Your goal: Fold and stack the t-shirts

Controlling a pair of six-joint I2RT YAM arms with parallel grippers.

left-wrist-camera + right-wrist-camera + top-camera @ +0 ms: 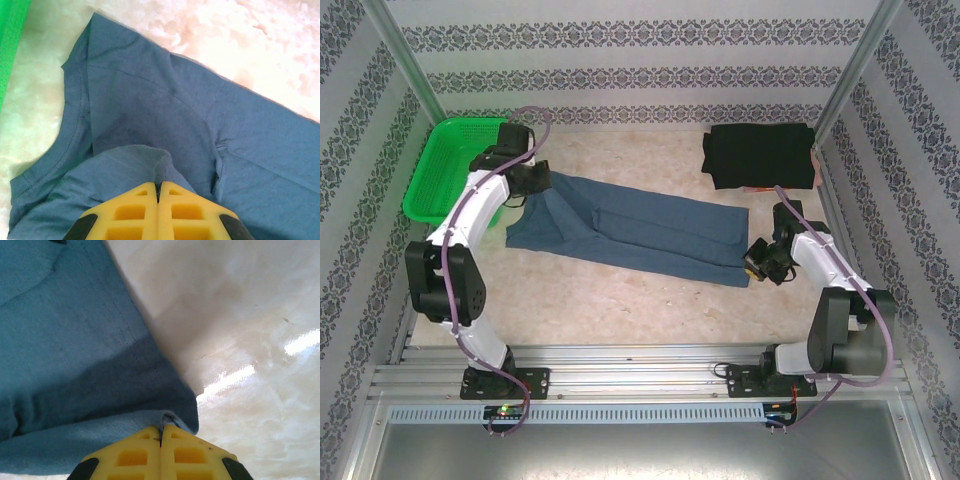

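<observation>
Nearest, at the front edge of the table: both arm bases, bolted side by side. A little farther, on the right: the right gripper, low over the table top. Pinches the near right corner of the slate-blue t-shirt. Seen from its wrist camera: yellow fingers pressed together, a thin edge of blue hem caught between the tips, the cloth bunched just behind.

In the middle of the table: the slate-blue t-shirt itself, folded into a long narrow band. Runs slantwise from the far left down to the near right, flat except at the two held ends.

Farther, on the left: the left gripper, at the collar end of the same shirt. Also closed, with a raised fold of blue cloth gripped between its tips; neckline and one short sleeve spread flat beyond.

Farthest: the green basket in the left corner, near the left arm, and the black t-shirt, folded into a neat rectangle in the right corner, well apart from the blue one.
</observation>
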